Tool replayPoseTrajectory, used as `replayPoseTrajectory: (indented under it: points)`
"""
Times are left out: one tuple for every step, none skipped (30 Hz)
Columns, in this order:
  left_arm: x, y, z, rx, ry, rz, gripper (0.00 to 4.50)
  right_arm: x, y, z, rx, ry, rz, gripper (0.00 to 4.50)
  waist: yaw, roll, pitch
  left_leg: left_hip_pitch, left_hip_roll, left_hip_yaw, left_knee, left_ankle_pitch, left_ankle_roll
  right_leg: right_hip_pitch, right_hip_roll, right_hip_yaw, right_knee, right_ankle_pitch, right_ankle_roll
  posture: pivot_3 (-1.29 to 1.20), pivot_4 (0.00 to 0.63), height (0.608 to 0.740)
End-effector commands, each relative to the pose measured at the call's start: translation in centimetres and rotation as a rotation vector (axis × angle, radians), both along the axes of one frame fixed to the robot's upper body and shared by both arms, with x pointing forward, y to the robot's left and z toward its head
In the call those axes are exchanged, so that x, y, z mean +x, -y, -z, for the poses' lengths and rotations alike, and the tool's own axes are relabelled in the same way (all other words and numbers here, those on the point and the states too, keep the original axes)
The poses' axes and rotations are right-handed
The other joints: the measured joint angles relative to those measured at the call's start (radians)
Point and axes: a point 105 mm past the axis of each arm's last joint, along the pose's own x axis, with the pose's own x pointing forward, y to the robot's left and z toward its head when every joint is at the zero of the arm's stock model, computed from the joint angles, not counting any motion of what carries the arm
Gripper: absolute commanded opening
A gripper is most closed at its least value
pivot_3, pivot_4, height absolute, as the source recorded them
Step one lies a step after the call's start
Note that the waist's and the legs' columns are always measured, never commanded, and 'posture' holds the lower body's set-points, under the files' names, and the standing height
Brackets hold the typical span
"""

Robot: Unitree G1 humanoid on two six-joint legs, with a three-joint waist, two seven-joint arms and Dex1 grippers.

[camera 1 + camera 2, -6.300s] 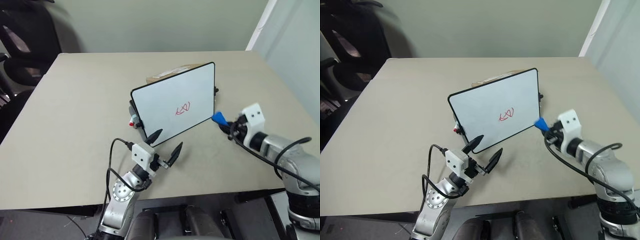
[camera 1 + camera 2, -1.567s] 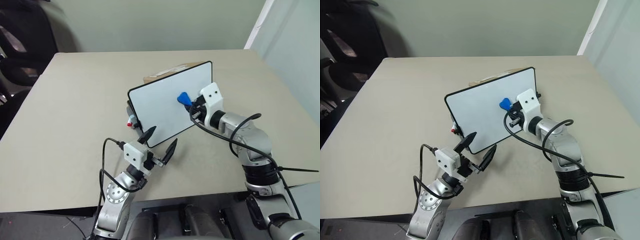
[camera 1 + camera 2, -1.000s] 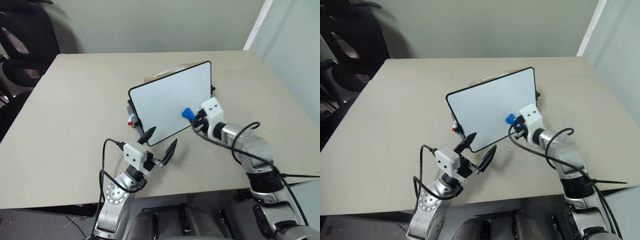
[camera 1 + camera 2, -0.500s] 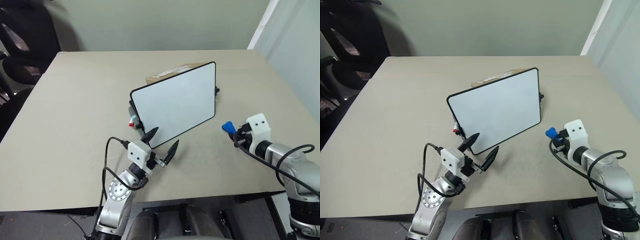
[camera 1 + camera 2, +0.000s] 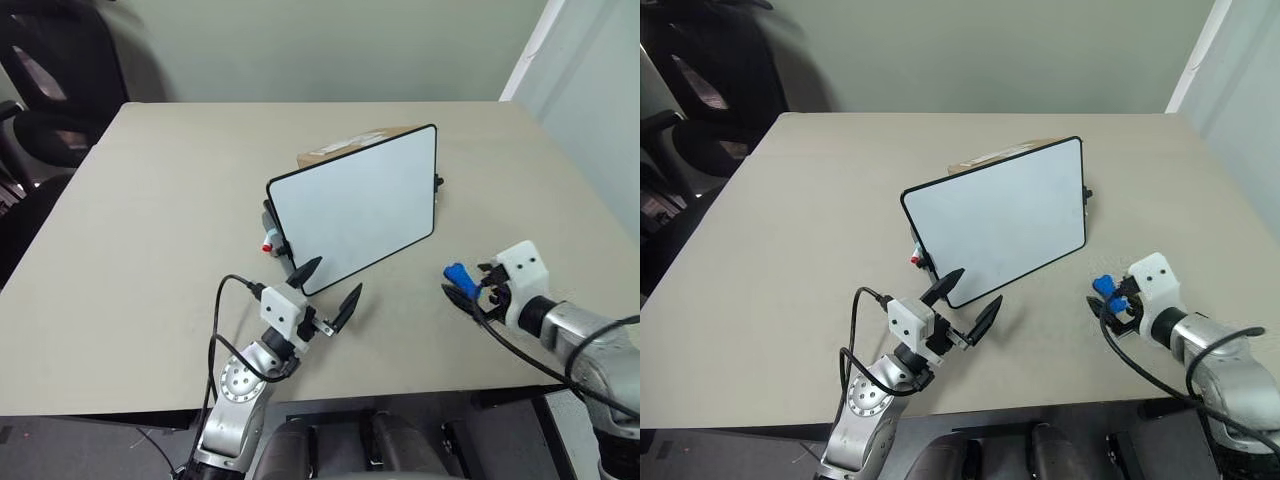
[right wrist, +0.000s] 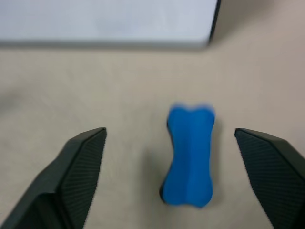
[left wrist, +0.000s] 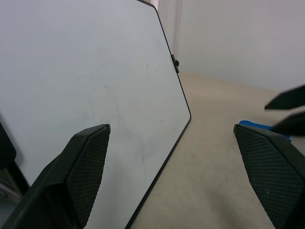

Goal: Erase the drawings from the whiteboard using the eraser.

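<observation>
Left gripper [image 5: 329, 287] hovering just before lower edge of board, black fingers spread wide, gripping nothing. Rectangular white whiteboard with thin black frame [image 5: 355, 208] standing tilted mid-table, leaning back on brown cardboard box [image 5: 340, 147]; surface showing clean. Small bright blue eraser block [image 6: 189, 155] lying on beige table [image 5: 150, 220] right of board, between wide-spread fingers of right gripper [image 6: 176, 143], untouched by them.

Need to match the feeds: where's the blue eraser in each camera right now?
Left eye view: eraser on the table, right of the whiteboard, at the right gripper.
Right eye view: eraser, same spot by the board's lower right corner.
Left wrist view: blue sliver at the far right.
Right wrist view: eraser lying between the open fingers.
Shared landmark: the whiteboard's black-framed corner.
</observation>
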Motion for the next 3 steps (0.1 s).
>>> replayPoseTrajectory:
  points:
    - [-0.22,0.17,-0.81,-0.011,0.038,0.001,4.50,-1.04,-2.26,-2.71,0.045,0.139,-0.127,4.46,-0.002,0.000,0.000,0.000,0.000,0.000,0.000,0.000,0.000,0.000,0.000,0.000,0.000,0.000,0.000,0.00,0.150,0.740]
    - [-0.20,0.07,-0.86,-0.011,0.042,-0.007,4.50,-1.01,-2.57,-2.82,0.051,0.152,-0.137,4.46,-0.003,0.000,0.000,0.001,0.000,0.000,0.000,0.000,0.000,0.000,0.000,0.000,0.000,0.000,0.000,0.00,0.150,0.740]
    - [-0.16,-0.20,-0.99,-0.011,0.047,-0.020,4.50,-0.91,-3.03,-3.10,0.066,0.173,-0.150,4.46,-0.003,0.000,0.000,0.001,0.000,0.000,0.000,0.000,0.000,0.000,0.000,0.000,0.000,0.000,0.000,0.00,0.150,0.740]
